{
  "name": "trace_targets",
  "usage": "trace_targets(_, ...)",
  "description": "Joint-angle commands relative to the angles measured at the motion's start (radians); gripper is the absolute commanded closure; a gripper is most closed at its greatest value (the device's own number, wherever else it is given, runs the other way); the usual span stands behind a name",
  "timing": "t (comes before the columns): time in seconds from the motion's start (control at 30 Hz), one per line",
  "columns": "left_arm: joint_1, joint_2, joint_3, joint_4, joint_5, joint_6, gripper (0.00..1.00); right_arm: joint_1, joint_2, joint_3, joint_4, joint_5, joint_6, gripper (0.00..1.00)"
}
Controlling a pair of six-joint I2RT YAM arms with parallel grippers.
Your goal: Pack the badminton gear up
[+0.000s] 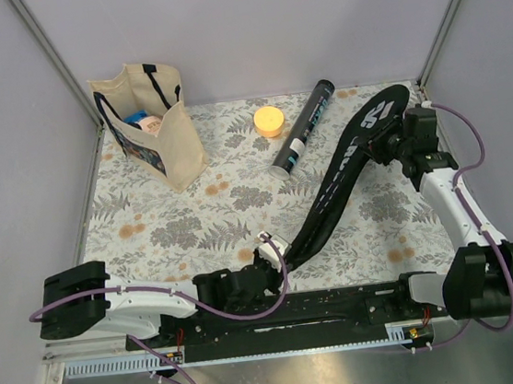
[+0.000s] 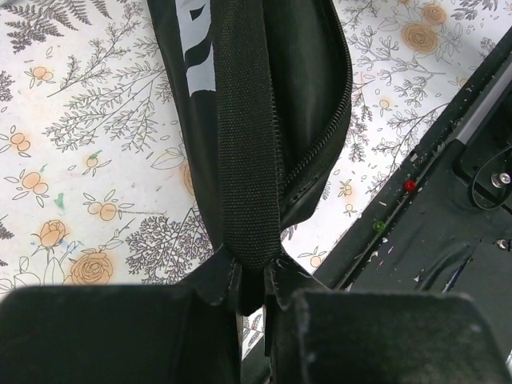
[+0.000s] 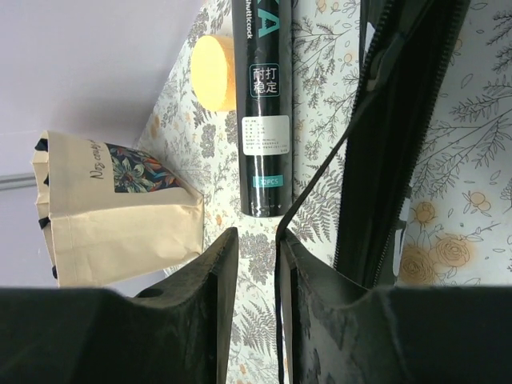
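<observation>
The black racket-shaped cover (image 1: 346, 168) lies diagonally from the table's near centre to the far right, with white lettering on its wide end. My left gripper (image 1: 266, 258) is shut on the cover's narrow end; in the left wrist view the black webbing strap (image 2: 248, 160) runs down between the shut jaws (image 2: 256, 290), beside the open zipper. My right gripper (image 1: 383, 148) is at the wide end, jaws slightly apart (image 3: 256, 236), with a thin black edge of the cover (image 3: 400, 120) lying against the right finger. The black lettered tube (image 1: 303, 129) lies left of the cover. No rackets or shuttlecocks show.
A beige tote bag (image 1: 151, 121) stands at the far left, also in the right wrist view (image 3: 112, 216). A yellow round object (image 1: 270, 119) sits next to the tube (image 3: 262, 104). The black base rail (image 1: 344, 307) runs along the near edge. Walls enclose the table.
</observation>
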Motion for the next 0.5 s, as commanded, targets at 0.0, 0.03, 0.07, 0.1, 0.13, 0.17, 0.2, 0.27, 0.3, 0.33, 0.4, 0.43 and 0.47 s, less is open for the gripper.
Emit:
trace_targets(0.0, 0.004, -0.019, -0.008, 0.057, 0.047, -0.047, 1.00, 0.002, 0.041, 0.028, 0.131, -0.045, -0.034, 0.66)
trace_targets(0.03, 0.005, -0.022, -0.008, 0.056, 0.051, -0.050, 1.00, 0.002, 0.064, 0.032, 0.151, -0.062, -0.043, 0.66)
trace_targets(0.07, 0.007, -0.028, -0.011, 0.062, 0.056, -0.054, 1.00, 0.002, 0.083, 0.041, 0.166, -0.080, -0.049, 0.67)
trace_targets(0.1, 0.008, -0.039, -0.015, 0.074, 0.062, -0.059, 1.00, 0.002, 0.109, 0.049, 0.169, -0.088, -0.057, 0.67)
trace_targets(0.13, 0.010, -0.051, -0.022, 0.086, 0.068, -0.068, 1.00, 0.002, 0.132, 0.057, 0.169, -0.088, -0.067, 0.68)
trace_targets(0.17, 0.011, -0.062, -0.026, 0.095, 0.073, -0.077, 1.00, 0.002, 0.152, 0.063, 0.182, -0.090, -0.087, 0.69)
trace_targets(0.2, 0.013, -0.071, -0.029, 0.094, 0.077, -0.082, 1.00, 0.003, 0.163, 0.066, 0.183, -0.090, -0.106, 0.69)
trace_targets(0.27, 0.016, -0.090, -0.026, 0.076, 0.076, -0.097, 1.00, 0.003, 0.187, 0.086, 0.189, -0.087, -0.148, 0.70)
trace_targets(0.3, 0.019, -0.099, -0.025, 0.063, 0.077, -0.106, 1.00, 0.003, 0.204, 0.104, 0.203, -0.102, -0.178, 0.71)
trace_targets(0.33, 0.024, -0.110, -0.023, 0.053, 0.079, -0.116, 1.00, 0.003, 0.216, 0.124, 0.205, -0.126, -0.205, 0.71)
trace_targets(0.4, 0.037, -0.131, -0.017, 0.028, 0.097, -0.134, 1.00, 0.003, 0.238, 0.168, 0.180, -0.174, -0.263, 0.69)
trace_targets(0.43, 0.045, -0.142, -0.012, 0.017, 0.103, -0.146, 1.00, 0.003, 0.244, 0.194, 0.162, -0.194, -0.297, 0.66)
trace_targets(0.47, 0.053, -0.153, -0.009, 0.005, 0.114, -0.157, 1.00, 0.003, 0.244, 0.216, 0.130, -0.211, -0.334, 0.63)
